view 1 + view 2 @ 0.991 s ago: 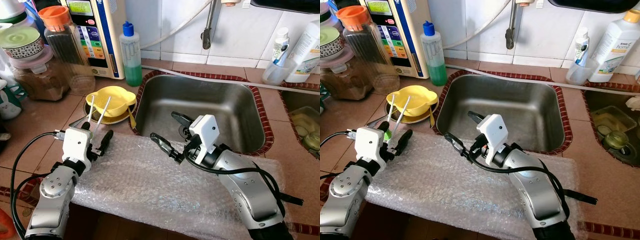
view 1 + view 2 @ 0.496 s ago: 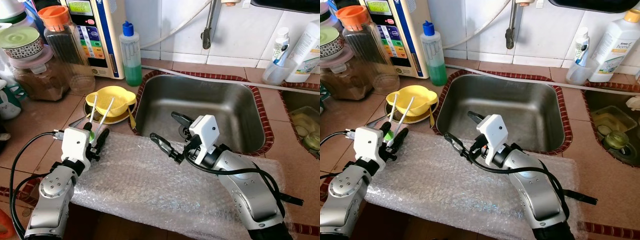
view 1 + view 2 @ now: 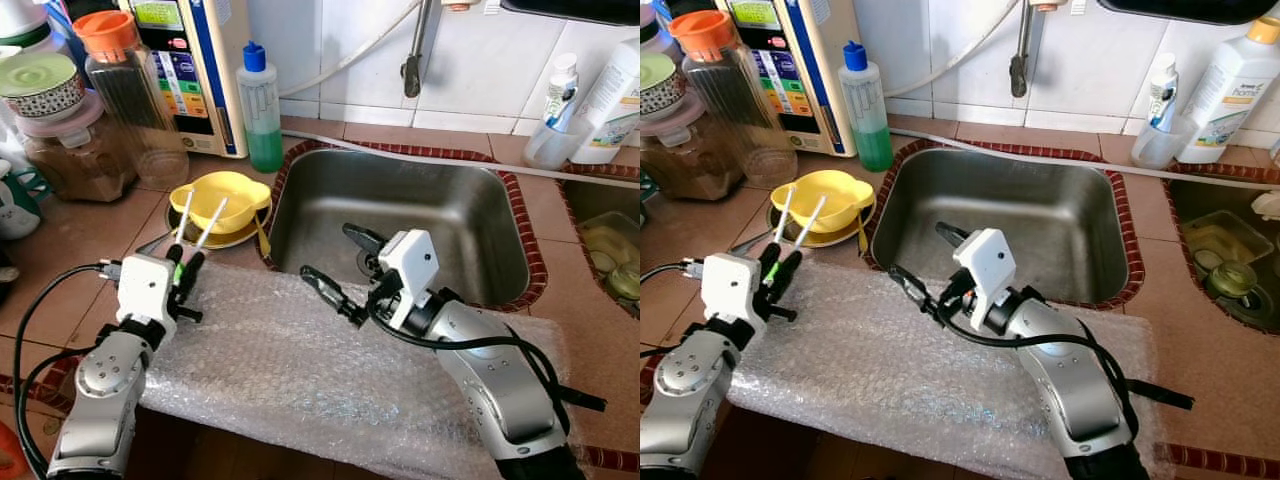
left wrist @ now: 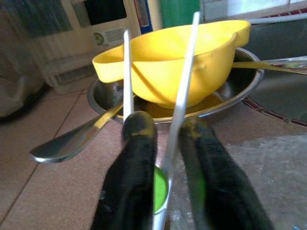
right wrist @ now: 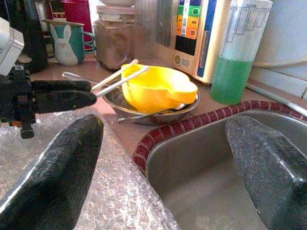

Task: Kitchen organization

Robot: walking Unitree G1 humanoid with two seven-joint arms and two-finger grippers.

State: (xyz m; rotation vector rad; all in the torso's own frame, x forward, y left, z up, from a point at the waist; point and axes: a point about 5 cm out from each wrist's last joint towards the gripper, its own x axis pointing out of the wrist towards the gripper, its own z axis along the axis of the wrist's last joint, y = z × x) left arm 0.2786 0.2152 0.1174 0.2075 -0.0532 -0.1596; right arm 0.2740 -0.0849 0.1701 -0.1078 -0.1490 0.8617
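Observation:
My left gripper is shut on a pair of white chopsticks with green ends, at the left edge of the bubble wrap sheet. The sticks slant up over a yellow bowl that sits in a steel plate. In the left wrist view the black fingers pinch the chopsticks in front of the bowl. My right gripper stands open over the near rim of the steel sink, holding nothing.
A spoon leans on the plate's edge. Behind stand a green soap bottle, a water purifier, an orange-lidded jar and other containers. Bottles stand at back right, beside a second basin.
My left gripper's fingers have come together on the chopsticks; a second ago one finger was spread out to the right. The right arm has stayed put.

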